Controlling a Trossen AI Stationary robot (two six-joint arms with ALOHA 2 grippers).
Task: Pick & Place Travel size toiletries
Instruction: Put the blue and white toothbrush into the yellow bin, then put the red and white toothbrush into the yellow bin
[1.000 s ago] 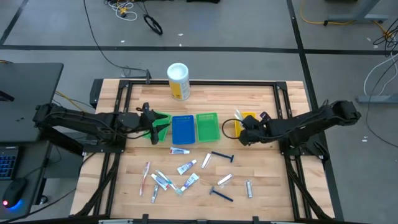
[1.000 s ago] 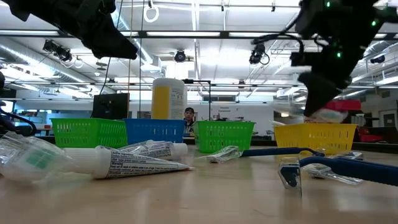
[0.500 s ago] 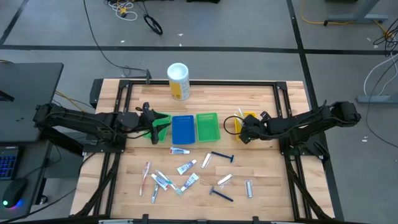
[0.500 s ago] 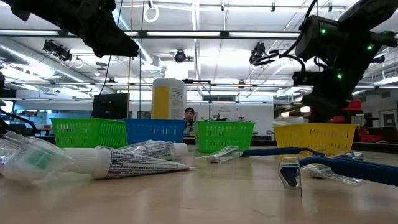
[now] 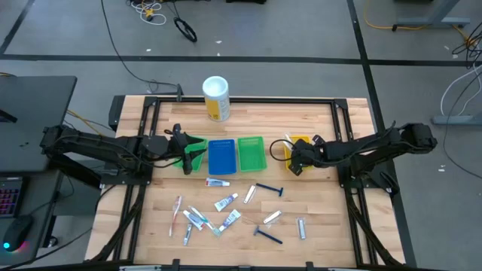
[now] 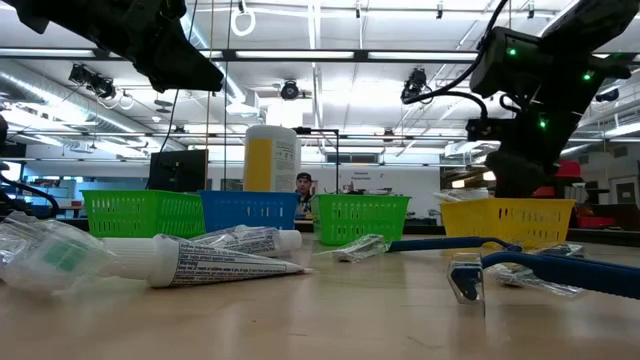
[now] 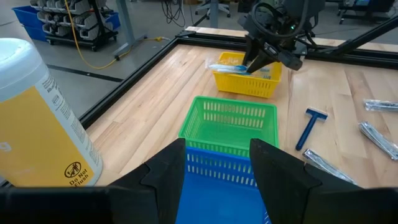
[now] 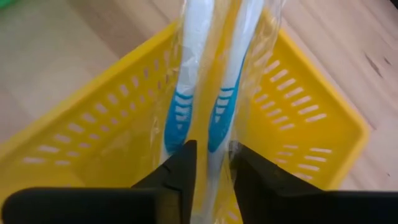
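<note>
My right gripper (image 5: 291, 158) is low in the yellow tray (image 5: 303, 143), opening to let go of a wrapped white-and-blue toothbrush (image 8: 225, 106). A second wrapped toothbrush (image 8: 180, 93) lies beside it in the tray. My left gripper (image 5: 188, 153) hovers open above the leftmost green tray (image 5: 197, 143), touching nothing. On the near half of the table lie small tubes (image 5: 218, 182), toothbrushes (image 5: 177, 214), two blue razors (image 5: 269, 189) and silvery tubes (image 5: 302, 228). My right gripper has the wrapped toothbrush's head end (image 8: 212, 177) between the two fingers, which lie roughly along it. The brush runs away from the fingers across the yellow tray, its far end over the tray's rim (image 7: 225, 65).
A blue tray (image 5: 222, 156) and a second green tray (image 5: 251, 153) stand between the two arms. The tall white-and-yellow canister (image 5: 216, 98) stands at the far edge. Black frame rails run along the table's sides. A person shows far behind in the low view.
My right gripper has come down from above the yellow tray into it, carrying the wrapped toothbrush, which is now sunk behind the tray's wall in the low view. My left arm has kept still.
</note>
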